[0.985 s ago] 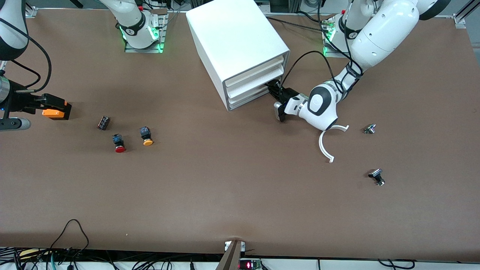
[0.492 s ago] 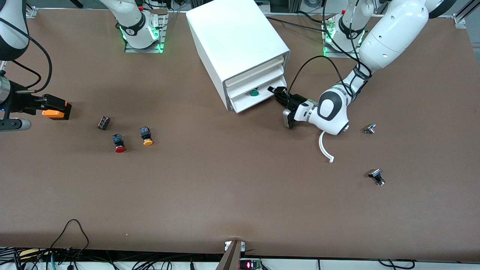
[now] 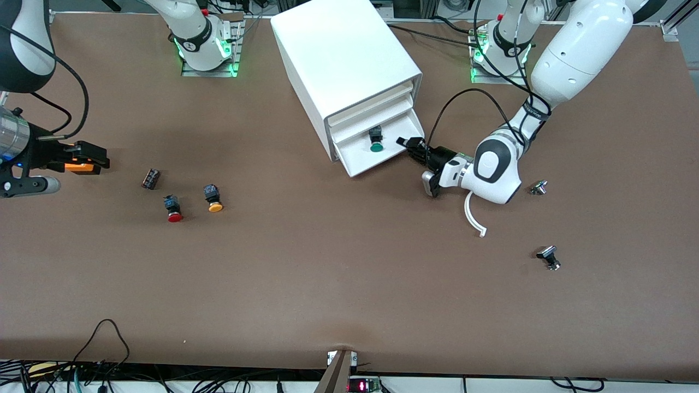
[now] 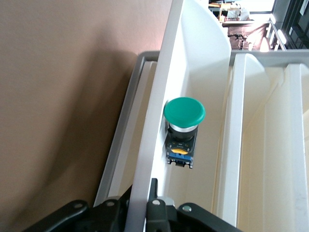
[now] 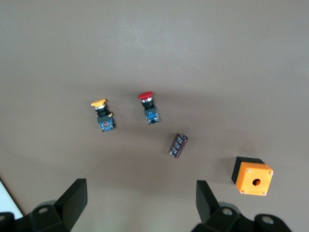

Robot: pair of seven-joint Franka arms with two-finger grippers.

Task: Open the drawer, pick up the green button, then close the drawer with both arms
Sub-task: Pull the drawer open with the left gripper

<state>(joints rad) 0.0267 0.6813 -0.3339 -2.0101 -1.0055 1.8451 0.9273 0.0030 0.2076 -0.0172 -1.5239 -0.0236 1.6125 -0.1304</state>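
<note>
- The left gripper (image 3: 408, 144) is clamping tight on the front edge of the drawer (image 3: 382, 155), down at table level on the side toward the left arm's end of the table — in the left wrist view its black fingers (image 4: 153, 212) are pinching the thin white wall.
- The drawer, lowest tier of the white cabinet (image 3: 344, 65), is sitting pulled partway out toward the front camera, the two upper drawers flush above it.
- The button (image 3: 375, 141) is lying in the open drawer, green cap pointing toward the front camera, black body toward the cabinet; the left wrist view is showing it (image 4: 182, 130) lying near the drawer's front wall.
- A curved white strip (image 3: 473, 214) is lying on the table just beside the left arm's wrist, with two small metal parts (image 3: 538, 188) (image 3: 549, 257) toward the left arm's end.
- The right gripper (image 3: 82, 158) is moving with its jaws spread wide and nothing between them — over an orange box (image 5: 252, 176) at the right arm's end of the table.
- Near that box a dark cylinder (image 3: 150, 178), a red-capped button (image 3: 173, 209) and an orange-capped button (image 3: 213, 198) are lying on the brown table (image 3: 327, 284), well apart from the cabinet.
</note>
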